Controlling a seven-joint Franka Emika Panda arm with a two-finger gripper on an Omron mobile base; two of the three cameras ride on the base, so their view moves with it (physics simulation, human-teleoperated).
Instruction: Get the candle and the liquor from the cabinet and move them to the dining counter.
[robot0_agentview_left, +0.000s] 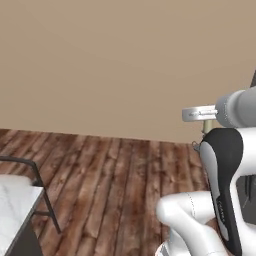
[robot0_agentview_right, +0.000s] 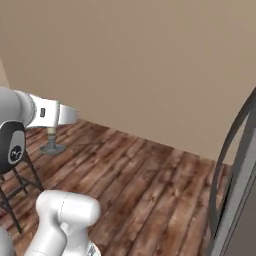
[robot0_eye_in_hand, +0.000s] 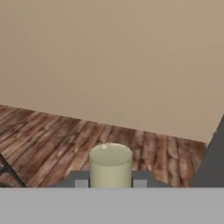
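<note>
While wood floor (robot0_agentview_right: 150, 180) ahead lies open to the wall (robot0_agentview_left: 125, 60), gripper (robot0_eye_in_hand: 110, 183) is clenched on candle (robot0_eye_in_hand: 110, 165): pale olive stick, upright, grey dish base (robot0_agentview_right: 52, 148).

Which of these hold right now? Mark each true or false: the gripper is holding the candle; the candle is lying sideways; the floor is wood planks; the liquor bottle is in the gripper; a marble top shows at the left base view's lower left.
1. The gripper holds the candle: true.
2. The candle lies sideways: false, it is upright, dish base below.
3. The floor is wood planks: true.
4. The liquor is in the gripper: false, that is the candle.
5. A marble top shows at lower left: true.
</note>
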